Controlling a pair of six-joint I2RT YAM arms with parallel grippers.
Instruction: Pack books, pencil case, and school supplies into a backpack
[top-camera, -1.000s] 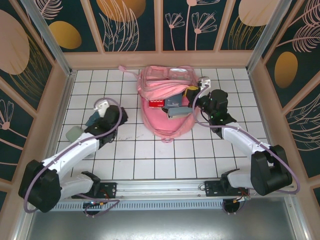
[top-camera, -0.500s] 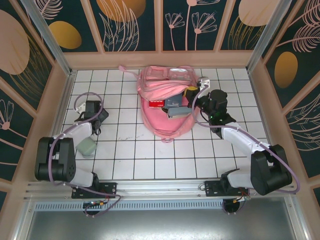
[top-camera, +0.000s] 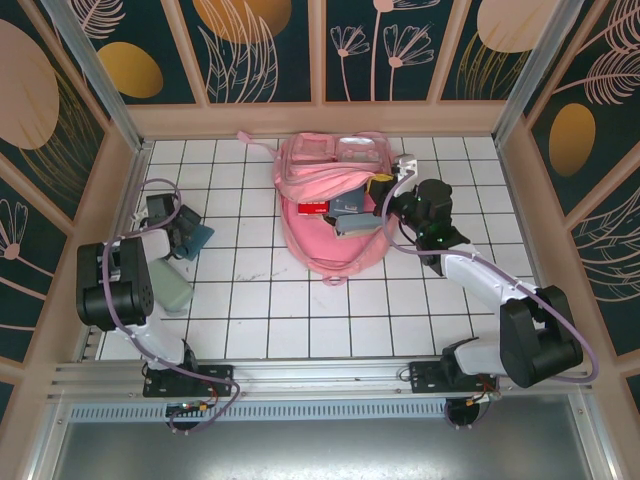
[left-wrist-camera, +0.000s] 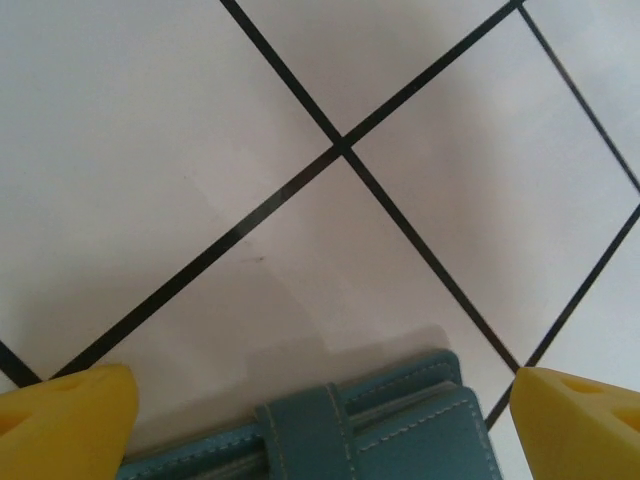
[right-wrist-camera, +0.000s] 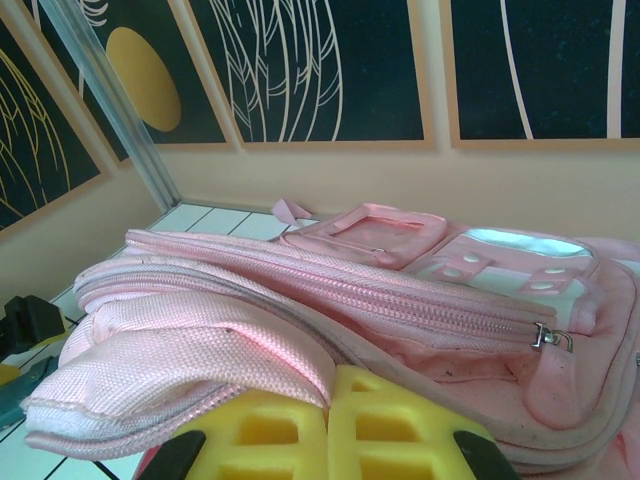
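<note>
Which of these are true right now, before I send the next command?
1. The left claw stands open over a teal strapped case lying on the table. True.
2. The right claw is wide open. False: it is shut, at the backpack's pink flap.
3. The backpack is zipped closed. False: it gapes open, with a red piece and books showing inside.
4. A grey-teal oblong lies on the table beside the left arm. True.
</note>
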